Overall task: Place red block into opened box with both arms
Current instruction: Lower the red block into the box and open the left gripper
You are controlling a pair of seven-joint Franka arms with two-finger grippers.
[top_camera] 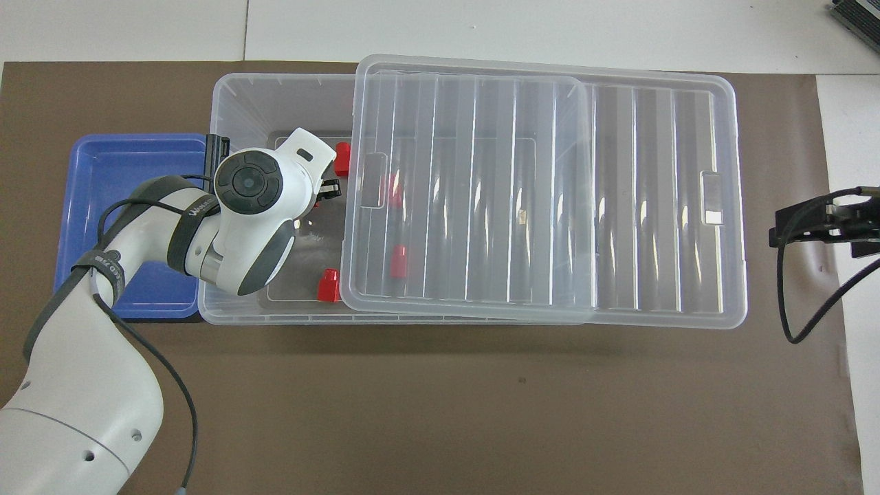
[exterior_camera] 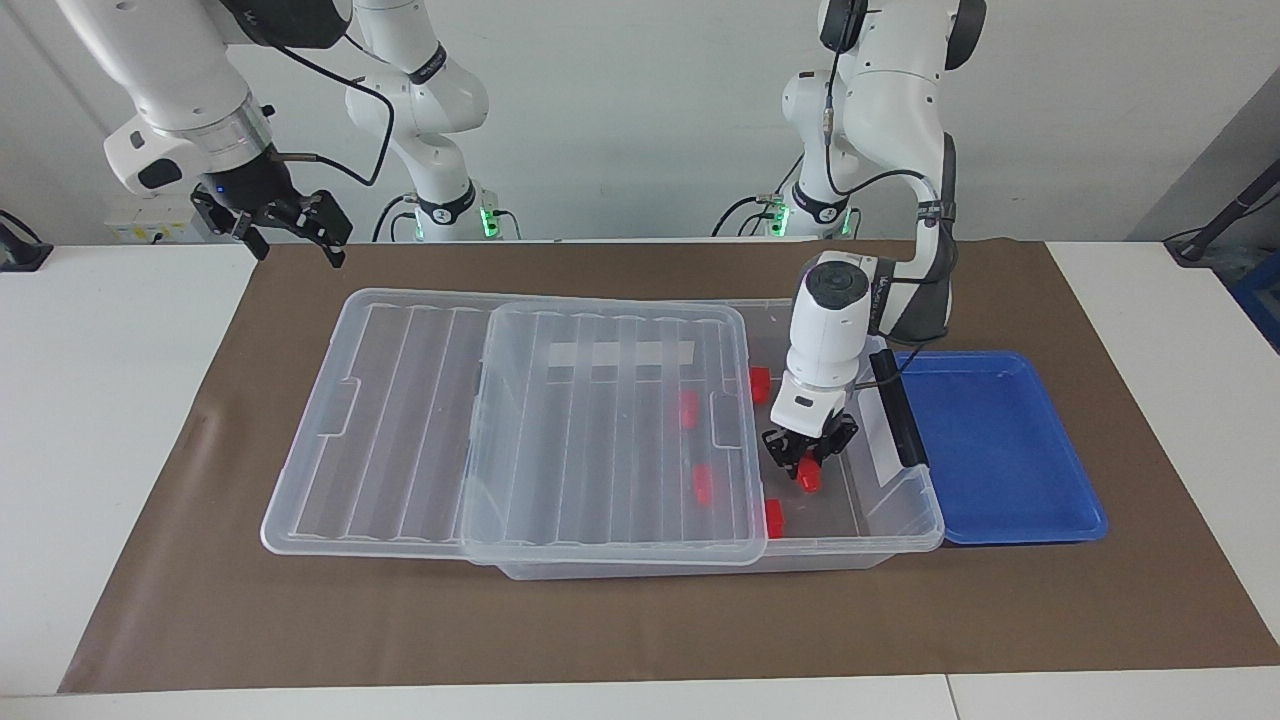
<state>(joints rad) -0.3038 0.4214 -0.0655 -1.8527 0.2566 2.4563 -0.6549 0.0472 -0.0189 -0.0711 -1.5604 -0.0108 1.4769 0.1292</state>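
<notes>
Facing view: the left gripper (exterior_camera: 808, 468) hangs inside the box (exterior_camera: 905, 500), clamped on a red block (exterior_camera: 809, 480); the right gripper (exterior_camera: 290, 232) waits spread, well apart from the box. Overhead view: the left arm (top_camera: 251, 206) covers the box's (top_camera: 275, 89) uncovered end beside the lid (top_camera: 536, 185).

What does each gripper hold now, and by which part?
The left gripper holds a red block by its upper part, inside the box. The right gripper holds nothing.
</notes>
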